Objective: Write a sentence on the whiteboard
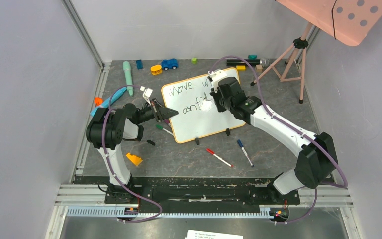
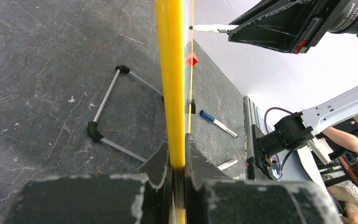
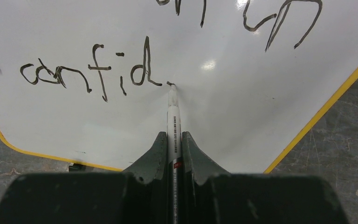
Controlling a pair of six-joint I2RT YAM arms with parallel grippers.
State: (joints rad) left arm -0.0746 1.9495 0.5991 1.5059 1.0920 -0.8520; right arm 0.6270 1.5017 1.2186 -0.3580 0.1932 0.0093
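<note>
Pressing the marker (image 3: pixel 173 116) tip onto the whiteboard (image 1: pixel 205 125), my right hand (image 3: pixel 172 140) had both fingers squeezed against the white barrel, which ran straight out from between them toward the lettering. The tip touched the board just to the right of the "d", at the foot of the lower row, where the sentence (image 3: pixel 145 56) read "confid" and broke off; a tiny hook of ink sat under the tip. The row ran from left to right across my wrist view, square to the marker's long axis, so I judged that the next letters called for sideways travel to the right, into the bare white between the tip and the slanting edge of the board. There looked to be room there for the rest of the word, though the edge closed in lower down. The board stood propped at a tilt on the dark surface (image 1: pixel 179 162), its written face toward my right arm. My left hand (image 2: pixel 178 156) was pinched onto the frame (image 2: pixel 170 70) at the board's left edge, one finger on each face, steadying it edge-on. That left the right hand as the nearer one to the writing, and the only one carrying a pen.
</note>
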